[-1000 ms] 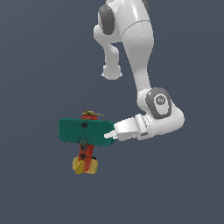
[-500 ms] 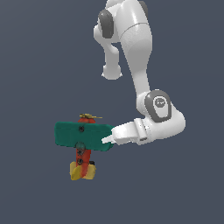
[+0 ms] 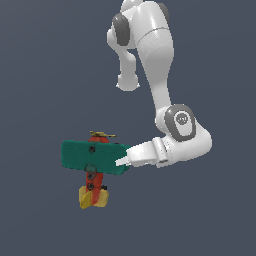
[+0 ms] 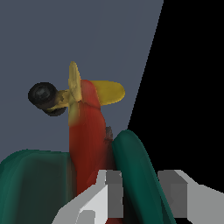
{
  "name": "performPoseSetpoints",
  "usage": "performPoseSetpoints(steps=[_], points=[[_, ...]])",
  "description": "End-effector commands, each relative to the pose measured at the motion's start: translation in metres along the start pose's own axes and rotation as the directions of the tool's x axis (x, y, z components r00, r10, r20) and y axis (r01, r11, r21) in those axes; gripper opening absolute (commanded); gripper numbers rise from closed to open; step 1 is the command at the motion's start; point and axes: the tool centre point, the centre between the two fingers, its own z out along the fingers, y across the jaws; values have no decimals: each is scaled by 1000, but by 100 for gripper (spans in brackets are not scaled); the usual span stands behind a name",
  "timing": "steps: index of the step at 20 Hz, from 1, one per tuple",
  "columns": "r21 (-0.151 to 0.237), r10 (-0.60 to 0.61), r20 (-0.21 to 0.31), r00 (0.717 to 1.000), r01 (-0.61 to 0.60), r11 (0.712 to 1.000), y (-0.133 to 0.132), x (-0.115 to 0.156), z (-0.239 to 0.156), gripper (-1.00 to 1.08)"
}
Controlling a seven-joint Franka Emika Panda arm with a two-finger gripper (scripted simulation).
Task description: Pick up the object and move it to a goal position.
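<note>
Exterior view, lower centre of the frame: the toy airplane (image 3: 94,162) lies with its teal wing (image 3: 93,157) crosswise, yellow tail (image 3: 93,198) lowest. The gripper (image 3: 122,160) meets the wing's edge on the exterior view's right. Wrist view: two fingers (image 4: 113,192) straddle the wing edge, jaws narrowly parted, closed upon it.

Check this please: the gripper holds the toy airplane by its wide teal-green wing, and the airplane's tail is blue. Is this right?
Not fully. The gripper does close on the wide teal-green wing of the toy airplane, but the tail is yellow, not blue. The exterior view shows this below the red-orange fuselage.
</note>
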Motion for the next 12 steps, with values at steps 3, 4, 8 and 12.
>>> performPoseSetpoints(steps=[3,4,8,12], points=[[-2,5,1,1000,-5,1000,11,7,6,-100],[-2,5,1,1000,-5,1000,13,10,7,-100],[-2,5,1,1000,-5,1000,19,17,12,-100],[-2,5,1,1000,-5,1000,23,21,14,-100]])
